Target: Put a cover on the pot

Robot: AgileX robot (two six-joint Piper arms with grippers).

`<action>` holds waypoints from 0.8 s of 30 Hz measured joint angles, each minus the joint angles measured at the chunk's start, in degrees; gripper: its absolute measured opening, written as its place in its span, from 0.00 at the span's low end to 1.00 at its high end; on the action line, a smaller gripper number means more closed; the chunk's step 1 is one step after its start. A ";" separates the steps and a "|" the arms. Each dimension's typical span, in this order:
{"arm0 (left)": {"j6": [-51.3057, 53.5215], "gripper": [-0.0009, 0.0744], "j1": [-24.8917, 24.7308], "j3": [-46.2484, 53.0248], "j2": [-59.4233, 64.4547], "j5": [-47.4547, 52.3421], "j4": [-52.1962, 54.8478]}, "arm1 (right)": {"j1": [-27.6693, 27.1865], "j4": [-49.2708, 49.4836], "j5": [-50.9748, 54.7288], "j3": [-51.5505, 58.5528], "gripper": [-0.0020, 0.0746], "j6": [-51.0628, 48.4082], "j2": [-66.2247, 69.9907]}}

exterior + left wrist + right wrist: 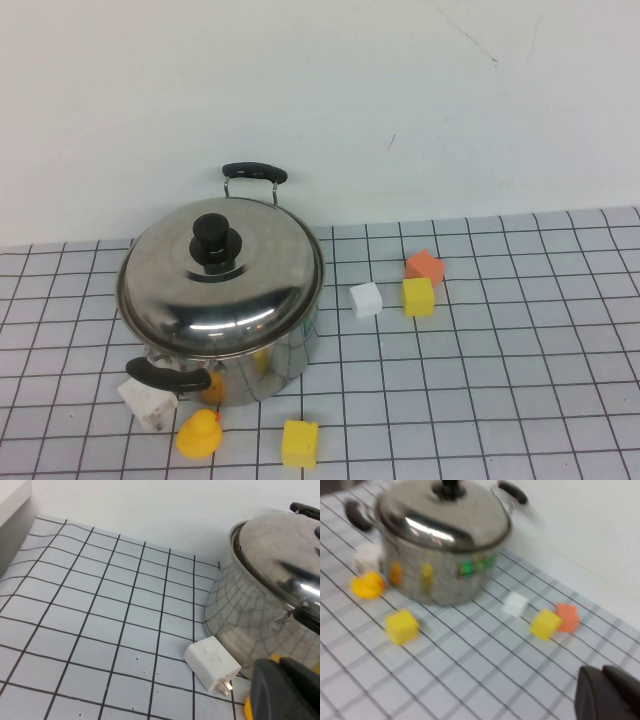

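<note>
The pot (225, 335) stands on the gridded desk (520, 380) at about nine o'clock from centre, with the lid (220, 280) already seated on its rim, knob up. The covering step looks done. Neither arm shows in the high view. A dark part of the left pincer (282, 690) shows in its wrist view, beside a white charger (212, 662) near the pot's base; the right pincer (610, 695) hangs well apart at four o'clock. Both pincers stand closed. Nothing seems held, and only parking remains.
</note>
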 joint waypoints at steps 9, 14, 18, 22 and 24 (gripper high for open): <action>0.20 0.01 0.00 0.00 0.00 0.00 0.00 | -21.97 14.02 -7.77 12.12 0.02 -17.90 -15.88; 0.20 0.01 0.00 0.00 0.00 0.00 0.00 | -32.05 9.33 2.04 14.97 0.02 -8.97 -23.61; 0.20 0.01 0.00 0.00 0.00 0.00 0.00 | -39.76 8.43 3.94 18.23 0.02 -8.16 -27.88; 0.20 0.01 0.00 0.00 0.00 0.00 0.00 | -44.54 8.43 3.19 21.48 0.02 -8.87 -28.44; 0.20 0.01 0.00 0.00 0.00 0.00 0.00 | -45.26 8.43 2.86 21.94 0.02 -8.87 -28.44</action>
